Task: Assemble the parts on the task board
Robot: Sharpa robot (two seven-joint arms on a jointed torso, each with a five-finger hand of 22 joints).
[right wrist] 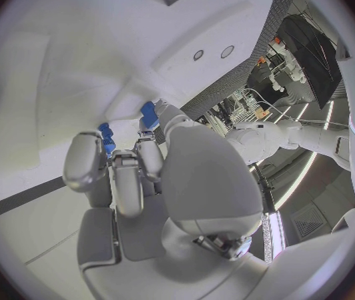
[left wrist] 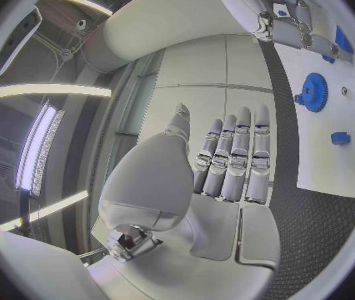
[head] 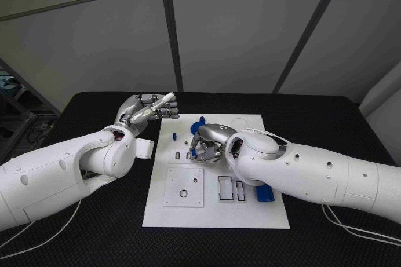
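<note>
The white task board (head: 251, 215) lies in the middle of the table. My right hand (head: 211, 143) is down on its upper middle, fingers curled toward the surface. In the right wrist view its fingertips (right wrist: 111, 155) pinch a small blue part (right wrist: 105, 137), with a second blue piece (right wrist: 148, 113) just beyond them. A blue gear (head: 198, 127) sits on the board behind that hand, and it appears again as the gear (left wrist: 313, 90) in the left wrist view. My left hand (head: 150, 110) is raised off the board's left edge, its fingers (left wrist: 237, 160) stretched side by side and holding nothing.
A small blue part (head: 175, 136) stands near the board's left edge. A long blue part (head: 265, 193) lies by my right forearm, beside rectangular slots (head: 232, 189). A square recessed plate (head: 183, 186) takes up the board's lower left. Black table (head: 92, 238) surrounds the board.
</note>
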